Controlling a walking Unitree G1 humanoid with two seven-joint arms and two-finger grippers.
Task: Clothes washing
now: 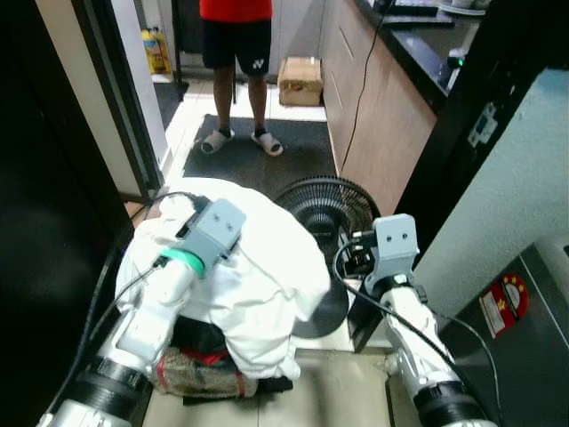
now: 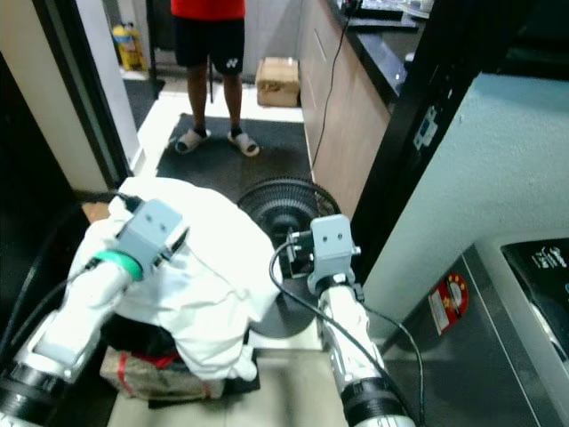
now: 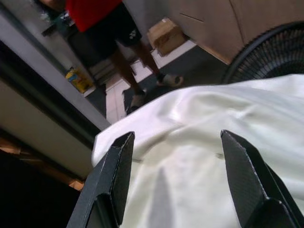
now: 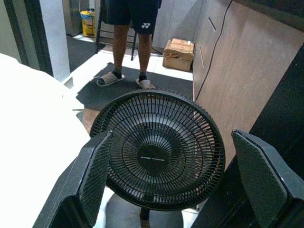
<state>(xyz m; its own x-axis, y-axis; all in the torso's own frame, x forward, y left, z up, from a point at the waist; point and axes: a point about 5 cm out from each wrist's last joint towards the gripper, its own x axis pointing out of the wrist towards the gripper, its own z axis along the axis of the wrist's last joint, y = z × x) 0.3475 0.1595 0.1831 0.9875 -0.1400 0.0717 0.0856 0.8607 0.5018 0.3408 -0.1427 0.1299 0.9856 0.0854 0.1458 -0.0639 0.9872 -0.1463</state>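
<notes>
1. Our left gripper (image 3: 173, 183) has its two black fingers spread wide, reaching over the white garment (image 1: 249, 276). We cannot tell whether the fingers touch the cloth; nothing sits pinched between them.
2. Our right gripper (image 4: 187, 183) is also spread wide and holds nothing, pointing at the black floor fan (image 4: 159, 149), which fills the centre of the right wrist view.
3. In the head views the fingertips of both grippers are hidden behind the grey wrist housings, so we judge their opening from the wrist views alone.
4. We see the white garment heaped at the lower left of the left eye view, draped over a pile of darker clothes (image 1: 209, 360) whose shapes are hard to make out beneath it.
5. At the upper centre of the left eye view a person (image 1: 236, 53) in a red shirt and dark shorts stands on a dark mat (image 1: 267, 156), cut off above the waist.
6. A cardboard box (image 1: 300, 80) sits just beside the wooden cabinets (image 1: 373, 116).
</notes>
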